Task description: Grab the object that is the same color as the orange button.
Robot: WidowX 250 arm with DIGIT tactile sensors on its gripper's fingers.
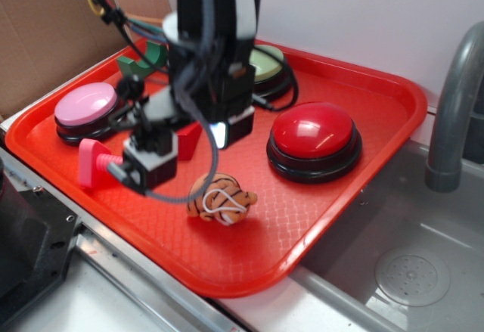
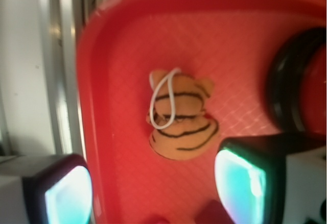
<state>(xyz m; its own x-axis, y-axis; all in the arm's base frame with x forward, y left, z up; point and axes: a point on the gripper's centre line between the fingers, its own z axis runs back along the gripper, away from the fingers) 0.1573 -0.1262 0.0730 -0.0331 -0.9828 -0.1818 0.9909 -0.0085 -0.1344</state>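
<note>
A small orange tiger (image 2: 180, 120) with black stripes and a white string loop (image 2: 164, 101) is seen lying on the red tray (image 1: 363, 188), near the lower middle of the exterior frame. The stripes are shown up close in the wrist view (a bit blurry). The gripper (image 2: 153, 193) is held open, with one finger (image 2: 240, 183) at each lower corner and nothing between them. Only in the exterior view are the pink button (image 1: 85, 105) and pale green button (image 1: 265, 63) seen.
</note>
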